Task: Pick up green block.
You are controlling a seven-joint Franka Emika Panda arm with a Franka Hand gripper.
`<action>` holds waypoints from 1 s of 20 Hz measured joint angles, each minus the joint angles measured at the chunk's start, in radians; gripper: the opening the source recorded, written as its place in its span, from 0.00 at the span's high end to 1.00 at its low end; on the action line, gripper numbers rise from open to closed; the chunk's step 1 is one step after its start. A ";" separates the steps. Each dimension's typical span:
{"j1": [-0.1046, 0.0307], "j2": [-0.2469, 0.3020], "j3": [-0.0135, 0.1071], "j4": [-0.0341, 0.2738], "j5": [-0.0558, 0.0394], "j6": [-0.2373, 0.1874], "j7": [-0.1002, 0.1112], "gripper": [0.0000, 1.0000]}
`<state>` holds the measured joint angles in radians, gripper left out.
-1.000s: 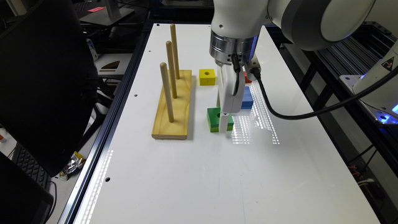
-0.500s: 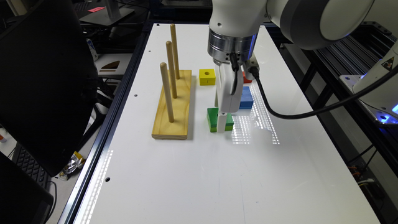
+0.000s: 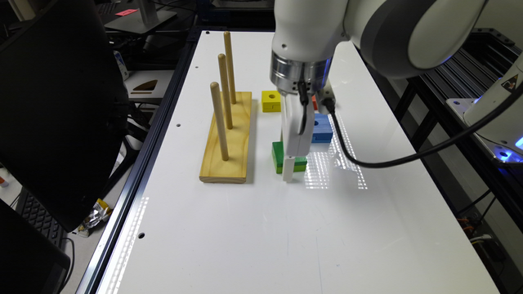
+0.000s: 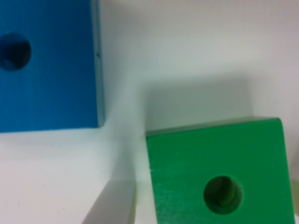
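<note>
The gripper [image 3: 288, 173] stands down at the table [image 3: 245, 237], its white tip at the near side of the green block [image 3: 278, 152], which lies flat on the table just beside the wooden peg base [image 3: 229, 143], on the exterior view's right of it. In the wrist view the green block [image 4: 196, 163] shows its round centre hole, and one grey finger [image 4: 112, 205] sits just beside one edge of it; the jaws are wide open. Just past the green block, apart from it by a strip of bare table, lies the blue block [image 3: 322, 127] [image 4: 51, 70]. Farther back, beside the far end of the peg base, sits the yellow block [image 3: 271, 101]. Three upright pegs [image 3: 225, 90] rise from the base.
</note>
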<state>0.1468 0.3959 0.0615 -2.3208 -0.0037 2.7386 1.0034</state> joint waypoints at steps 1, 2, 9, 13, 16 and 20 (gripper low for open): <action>0.000 0.002 0.000 0.003 0.0000 0.000 0.000 0.00; 0.000 0.004 0.000 0.005 0.0000 0.000 0.000 0.00; 0.000 0.004 0.000 0.006 -0.0001 0.000 0.000 0.00; 0.000 0.005 0.000 0.006 -0.0004 0.000 0.000 1.00; 0.000 0.005 0.000 0.006 -0.0004 0.000 0.000 1.00; 0.000 0.005 0.000 0.006 -0.0005 0.000 0.000 1.00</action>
<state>0.1467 0.4007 0.0616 -2.3150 -0.0042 2.7386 1.0034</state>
